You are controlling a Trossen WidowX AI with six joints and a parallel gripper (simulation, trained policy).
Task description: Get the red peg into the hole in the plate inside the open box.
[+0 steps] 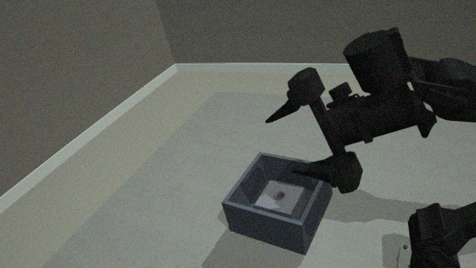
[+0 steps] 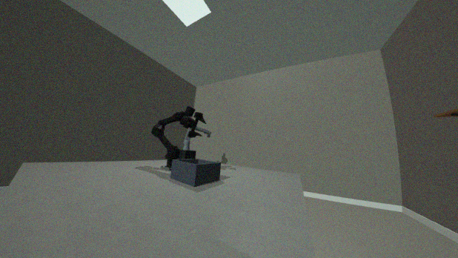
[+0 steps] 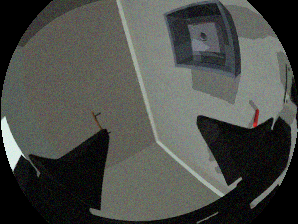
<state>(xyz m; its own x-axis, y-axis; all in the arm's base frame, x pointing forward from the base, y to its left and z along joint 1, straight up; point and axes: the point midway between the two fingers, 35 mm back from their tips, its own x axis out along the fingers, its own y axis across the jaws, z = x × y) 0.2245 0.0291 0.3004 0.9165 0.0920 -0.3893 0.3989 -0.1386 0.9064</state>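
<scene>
The red peg [image 3: 256, 117] shows in the wrist view at the right, on the table just past the right finger's dark outline; whether it stands or lies is hard to tell, and neither the top nor the exterior view shows it. The open dark blue-grey box [image 1: 263, 232] [image 2: 183, 173] [image 3: 234, 55] holds a pale plate [image 1: 268, 202] [image 3: 200, 46] at its bottom, with a round hole [image 1: 279, 195] [image 3: 203, 36] and nothing in it. My gripper [image 1: 280, 146] [image 2: 203, 129] [image 3: 153, 127] is wide open and empty, tilted, above table height; its lower finger overlaps the box's back right in the top view.
The arm's dark base [image 1: 431, 235] stands right of the box. In the exterior view, a pale arm-like shape [image 2: 187, 142] and a dark block [image 2: 188, 154] show behind the box, with a small grey object [image 2: 224, 159] to their right.
</scene>
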